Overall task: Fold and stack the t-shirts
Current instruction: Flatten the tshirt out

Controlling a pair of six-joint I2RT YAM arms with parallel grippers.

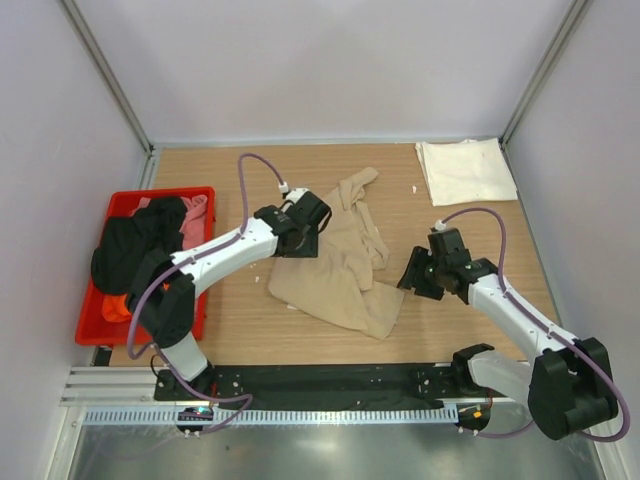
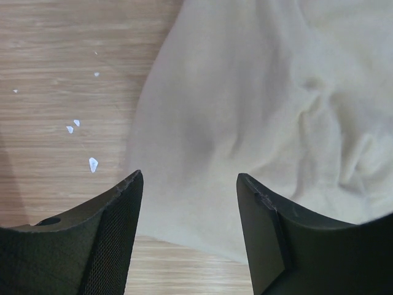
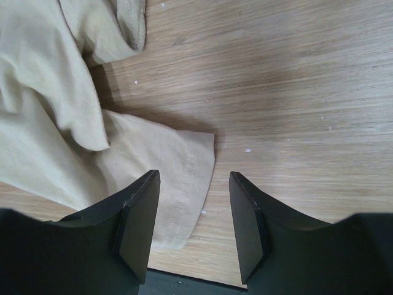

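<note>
Above the tan t-shirt hangs the left pincer, jaws apart.

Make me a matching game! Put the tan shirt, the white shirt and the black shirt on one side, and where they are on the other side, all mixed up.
Things:
1. crumpled tan cloth t-shirt
2. folded cream-white cloth t-shirt
3. bunched black cloth t-shirt

Places:
A. in the red plastic bin
B. middle of the wooden table
C. far right corner of the table

Pairs: 1-B, 2-C, 3-A
</note>
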